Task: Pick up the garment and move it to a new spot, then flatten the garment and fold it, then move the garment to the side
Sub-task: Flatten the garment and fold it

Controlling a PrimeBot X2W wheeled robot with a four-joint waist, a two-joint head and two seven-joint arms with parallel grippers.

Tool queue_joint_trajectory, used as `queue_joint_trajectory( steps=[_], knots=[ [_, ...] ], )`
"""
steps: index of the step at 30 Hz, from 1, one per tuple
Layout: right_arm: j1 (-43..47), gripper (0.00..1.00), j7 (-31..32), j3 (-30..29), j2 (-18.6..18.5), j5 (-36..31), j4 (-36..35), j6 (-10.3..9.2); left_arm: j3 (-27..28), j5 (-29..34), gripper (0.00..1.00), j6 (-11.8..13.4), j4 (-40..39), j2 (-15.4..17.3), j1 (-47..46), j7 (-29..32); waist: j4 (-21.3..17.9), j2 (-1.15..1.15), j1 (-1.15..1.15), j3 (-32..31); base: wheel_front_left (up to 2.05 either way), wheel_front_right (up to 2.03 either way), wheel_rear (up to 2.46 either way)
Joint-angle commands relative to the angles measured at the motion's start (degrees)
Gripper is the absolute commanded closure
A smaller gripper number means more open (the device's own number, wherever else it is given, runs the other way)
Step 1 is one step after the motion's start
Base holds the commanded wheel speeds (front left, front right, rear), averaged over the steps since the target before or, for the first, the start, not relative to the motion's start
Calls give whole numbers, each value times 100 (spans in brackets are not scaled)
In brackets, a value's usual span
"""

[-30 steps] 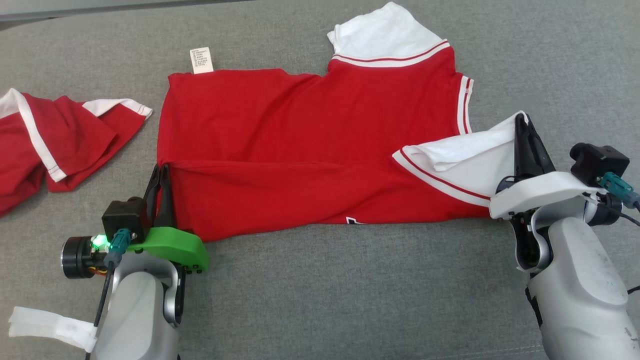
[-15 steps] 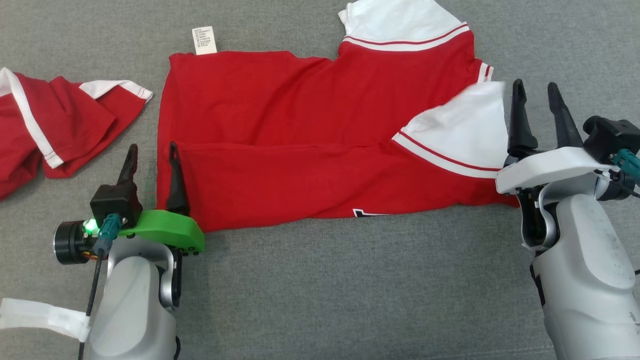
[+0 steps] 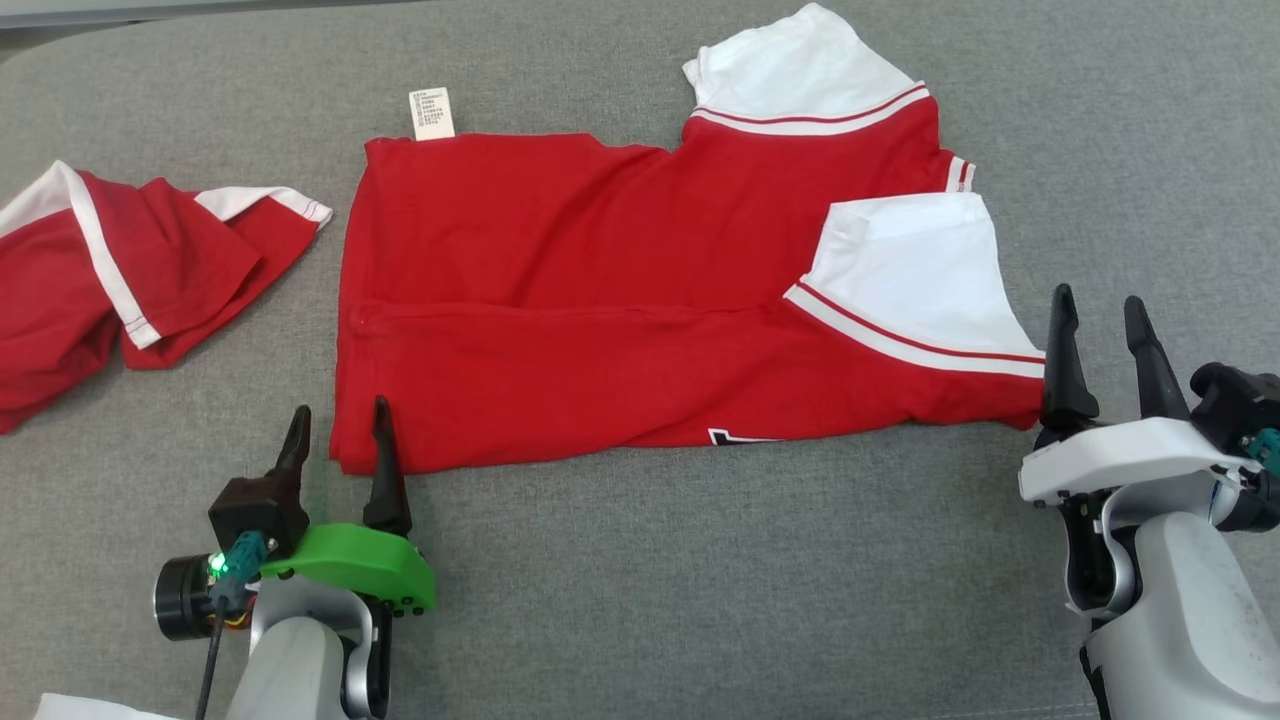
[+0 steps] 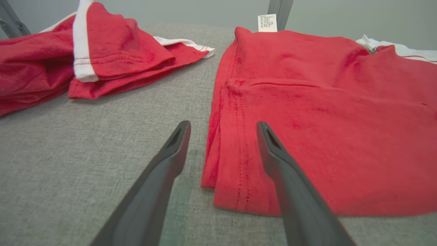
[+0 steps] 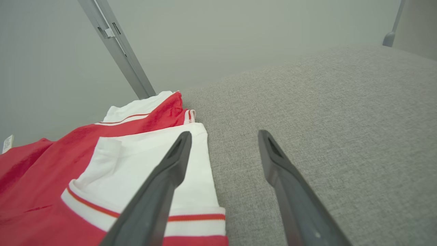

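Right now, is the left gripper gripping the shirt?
No, the left gripper stands wide open, and the shirt lies loose on the grey cushion.

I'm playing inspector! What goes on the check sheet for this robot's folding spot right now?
Surface: grey fabric surface, flat.
Job's things: red shirt with white sleeves, its near long edge folded over its body; one sleeve lies on top, and the care label pokes out at the far edge.
Clutter: second red garment, crumpled, apart from the shirt on the robot's left.
Claws: left claw open and empty at the shirt's near left corner; right claw open and empty beside the folded sleeve.
Cables: dark cable hangs at the left wrist.
Surroundings: grey metal strut and pale wall behind.
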Motion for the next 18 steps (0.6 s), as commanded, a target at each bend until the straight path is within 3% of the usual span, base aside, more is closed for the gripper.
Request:
queue_joint_trajectory(
  steps=[1, 10, 11, 12, 13, 14, 18],
  knots=[
    [128, 0, -15, -10, -6, 37, -35, -8, -9, -16, 0, 35, 33, 30, 96, -2, -12, 0, 0, -53, 0, 0, 0],
    [402, 0, -15, 22, 10, 123, 108, -8, -152, -164, 0, 74, 261, 30, 173, -2, -55, 0, 0, -82, 0, 0, 0],
    [414, 0, -15, 64, 11, 126, 143, -8, -184, -192, 4, 85, 308, 30, 174, -2, -56, 0, 0, -74, 0, 0, 0],
    [415, 0, -15, 111, 10, 138, 178, -8, -212, -228, 48, 95, 388, 30, 170, -1, -57, 0, 0, -62, 0, 0, 0],
    [416, 0, -15, 145, 8, 134, 200, -8, -221, -248, 66, 102, 421, 32, 147, -1, -57, 0, 0, -51, 0, 0, 0],
    [427, 0, -15, 200, 7, 126, 229, -8, -235, -263, 100, 98, 456, 31, 110, 3, -58, 0, 0, -35, 0, 0, 0],
    [449, 0, -15, 383, 7, 110, 368, -8, -255, -316, 100, 90, 490, 28, 39, 5, -44, 0, 0, 43, 0, 0, 0]
  ],
)
